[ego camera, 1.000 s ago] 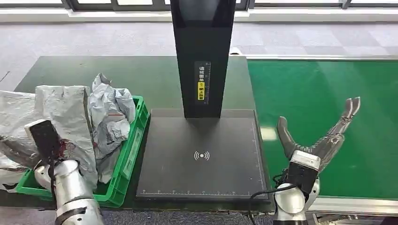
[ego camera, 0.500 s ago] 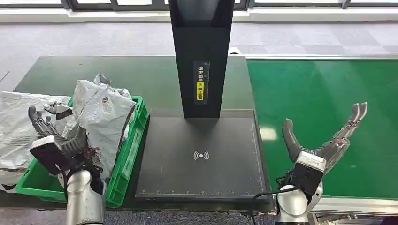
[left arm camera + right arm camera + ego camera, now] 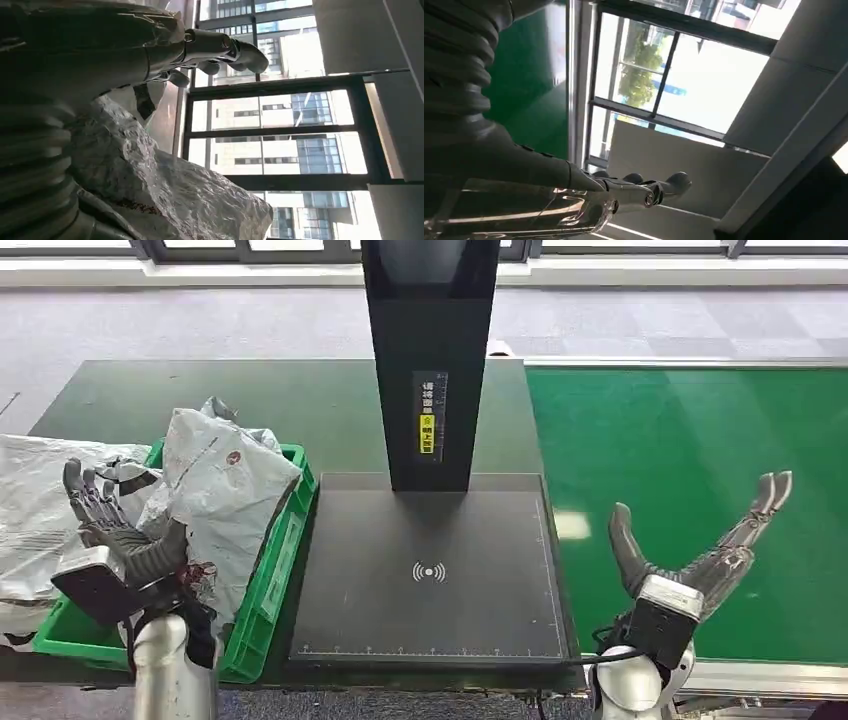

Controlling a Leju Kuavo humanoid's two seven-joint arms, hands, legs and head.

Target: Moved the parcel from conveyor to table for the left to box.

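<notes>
A crumpled grey parcel (image 3: 225, 490) leans upright in the green bin (image 3: 285, 550) at the table's left end. My left hand (image 3: 115, 535) stands just left of it, fingers apart and pointing up, holding nothing. In the left wrist view the same parcel (image 3: 165, 190) lies beside my left hand (image 3: 200, 50), whose fingers are stretched out. My right hand (image 3: 690, 555) hovers open above the near edge of the green conveyor (image 3: 690, 440), thumb and fingers spread wide. The right wrist view shows the right hand (image 3: 624, 190) extended, with the conveyor (image 3: 529, 90) alongside.
A black scanning plate (image 3: 430, 570) with a tall black column (image 3: 430, 360) sits mid-table between bin and conveyor. More grey parcels (image 3: 35, 500) are heaped over the bin's left side. The conveyor belt carries no parcel in view.
My left hand has turned beside the grey parcel, which now leans in the bin, and still has its fingers spread. My right hand has drifted slightly right and lower, still open.
</notes>
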